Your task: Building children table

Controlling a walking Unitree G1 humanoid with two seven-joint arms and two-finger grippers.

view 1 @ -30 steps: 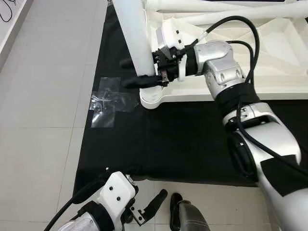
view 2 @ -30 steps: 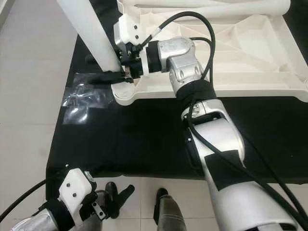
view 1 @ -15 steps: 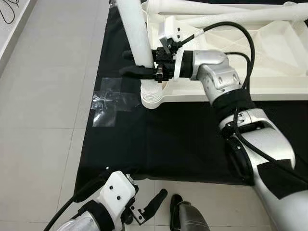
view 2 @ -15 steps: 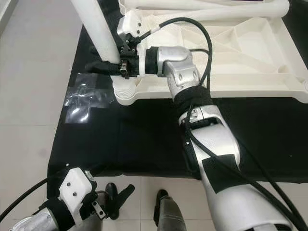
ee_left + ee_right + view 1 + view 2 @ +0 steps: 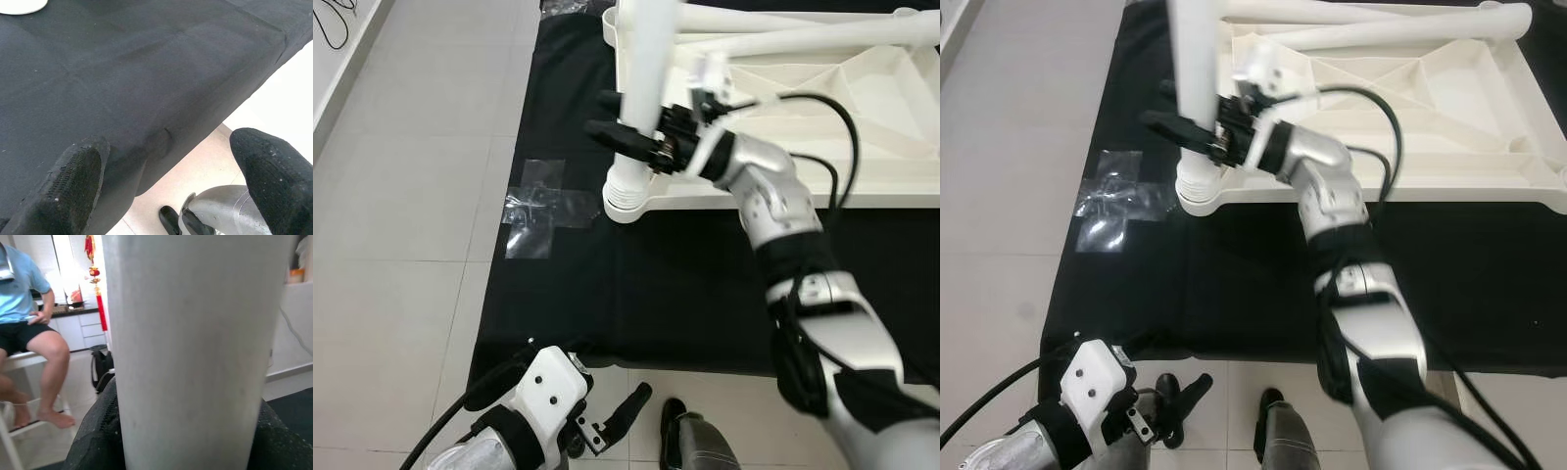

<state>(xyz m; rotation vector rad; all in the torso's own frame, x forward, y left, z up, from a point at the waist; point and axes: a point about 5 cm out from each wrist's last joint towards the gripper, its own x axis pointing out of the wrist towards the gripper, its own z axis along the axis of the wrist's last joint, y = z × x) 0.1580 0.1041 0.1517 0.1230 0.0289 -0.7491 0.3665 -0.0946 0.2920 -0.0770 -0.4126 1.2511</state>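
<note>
White table leg (image 5: 646,69) stands nearly upright, long axis vertical, lower end seated in the round corner socket (image 5: 625,199) of the upturned white table top (image 5: 862,108). The table top lies underside up on a black cloth (image 5: 636,284) spread over a raised table (image 5: 401,215); the socket corner sits near the cloth's left edge, just beside a patch of clear tape (image 5: 540,208). More white legs (image 5: 783,29) lie flat across the far part of the frame.

Right gripper (image 5: 625,125) is clamped on the table leg just above the socket, one finger on each side. Open cloth lies between socket and near edge.

Left gripper (image 5: 166,176) hangs low over the cloth's near edge, fingers (image 5: 73,181) spread apart, holding nothing.

A seated person (image 5: 29,323) appears in the right wrist view.
</note>
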